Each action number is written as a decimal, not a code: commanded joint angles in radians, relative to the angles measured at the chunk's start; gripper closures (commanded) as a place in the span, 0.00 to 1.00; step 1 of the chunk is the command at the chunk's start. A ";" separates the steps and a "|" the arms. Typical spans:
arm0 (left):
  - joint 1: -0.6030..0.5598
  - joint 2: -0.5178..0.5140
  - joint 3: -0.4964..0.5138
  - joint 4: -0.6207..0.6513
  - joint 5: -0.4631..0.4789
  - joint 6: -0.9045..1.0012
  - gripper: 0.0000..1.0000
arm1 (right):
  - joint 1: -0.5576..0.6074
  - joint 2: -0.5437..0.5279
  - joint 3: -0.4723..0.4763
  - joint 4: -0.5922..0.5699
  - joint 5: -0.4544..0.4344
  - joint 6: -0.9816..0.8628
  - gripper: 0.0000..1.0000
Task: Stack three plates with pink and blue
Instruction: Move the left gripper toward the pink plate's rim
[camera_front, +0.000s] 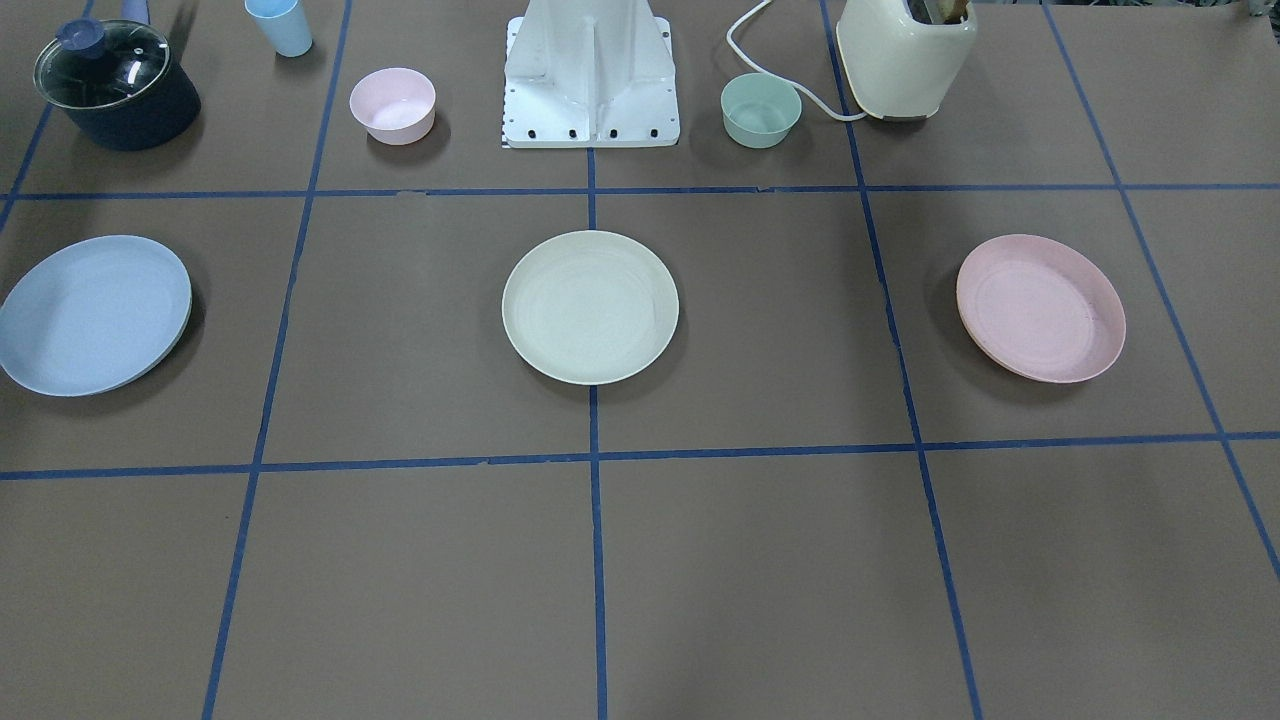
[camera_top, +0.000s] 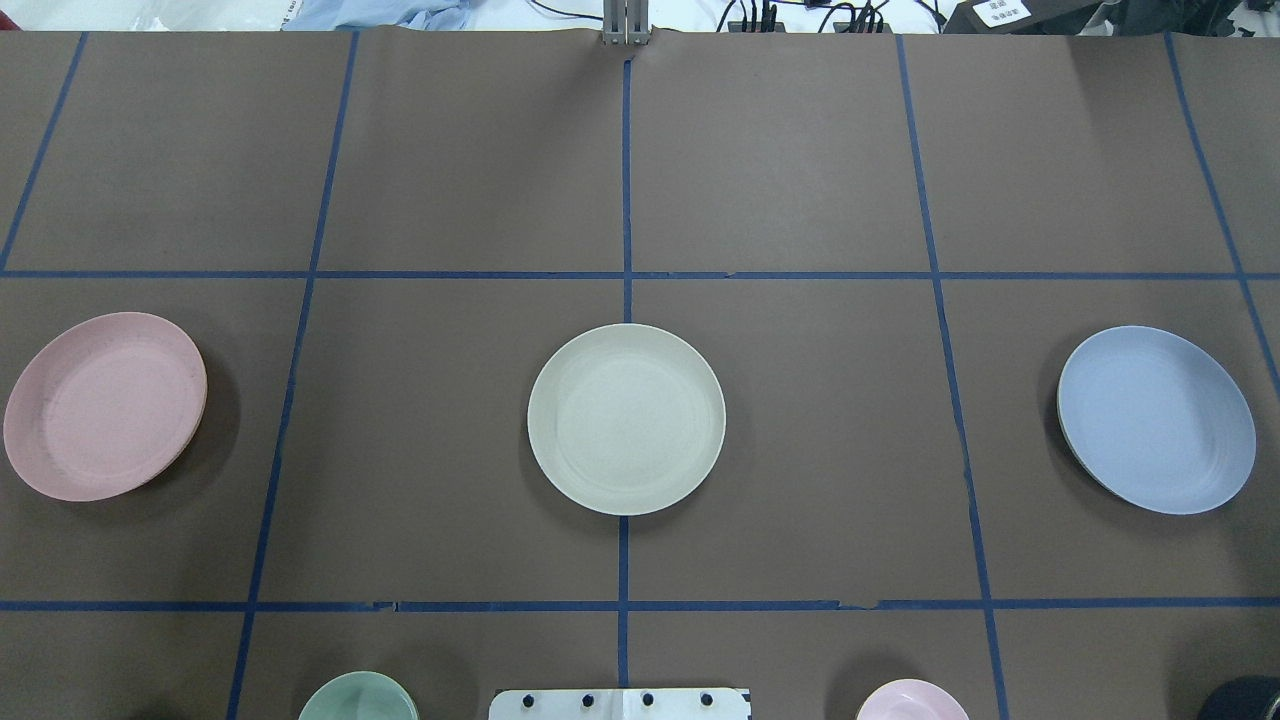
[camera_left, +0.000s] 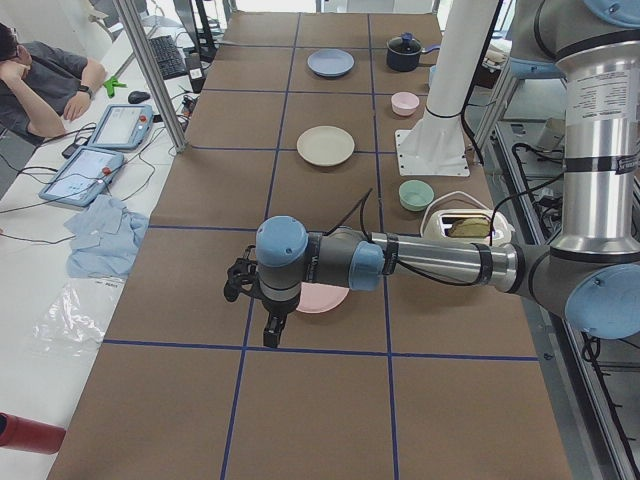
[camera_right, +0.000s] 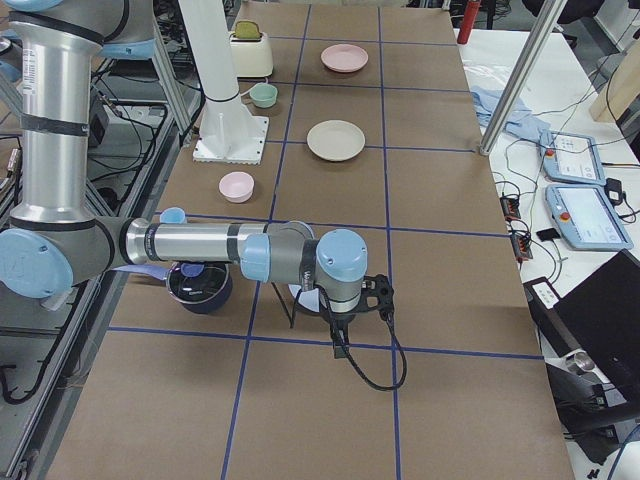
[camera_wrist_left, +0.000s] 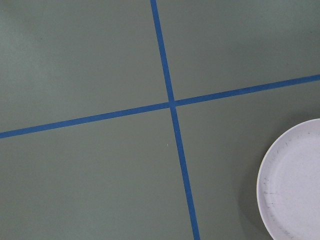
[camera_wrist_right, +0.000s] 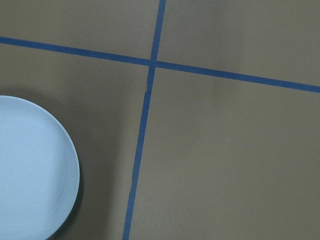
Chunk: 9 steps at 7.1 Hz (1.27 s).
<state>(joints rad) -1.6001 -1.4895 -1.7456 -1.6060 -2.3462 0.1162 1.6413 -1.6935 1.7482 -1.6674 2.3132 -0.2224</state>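
Overhead exterior: round matte pale pink plate (camera_top: 105, 405), cream plate (camera_top: 626, 418), light blue plate (camera_top: 1156, 418), lying apart.
Left gripper (camera_left: 269, 330): near pink plate; aperture unclear.
Right gripper (camera_right: 337, 337): near blue plate; aperture unclear.

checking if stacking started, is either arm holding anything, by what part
No plate is held: the pink plate, cream plate and blue plate lie apart on the table.

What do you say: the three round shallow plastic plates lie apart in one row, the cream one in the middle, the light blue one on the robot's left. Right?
Not quite: the light blue round plastic plate lies on the robot's right, as the overhead exterior view shows. All three lie apart in one row, the cream plate in the middle.
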 joint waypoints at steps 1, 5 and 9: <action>-0.001 0.000 -0.017 -0.002 -0.001 0.003 0.00 | 0.000 0.000 0.001 0.000 0.002 -0.001 0.00; 0.000 0.003 -0.017 -0.127 0.001 -0.007 0.00 | -0.003 0.015 0.030 0.000 0.003 0.003 0.00; 0.000 -0.092 -0.009 -0.352 0.017 -0.026 0.00 | -0.009 0.017 0.113 0.234 0.002 0.014 0.00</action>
<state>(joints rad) -1.5998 -1.5438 -1.7599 -1.8333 -2.3376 0.0953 1.6328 -1.6733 1.8616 -1.5478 2.3143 -0.2119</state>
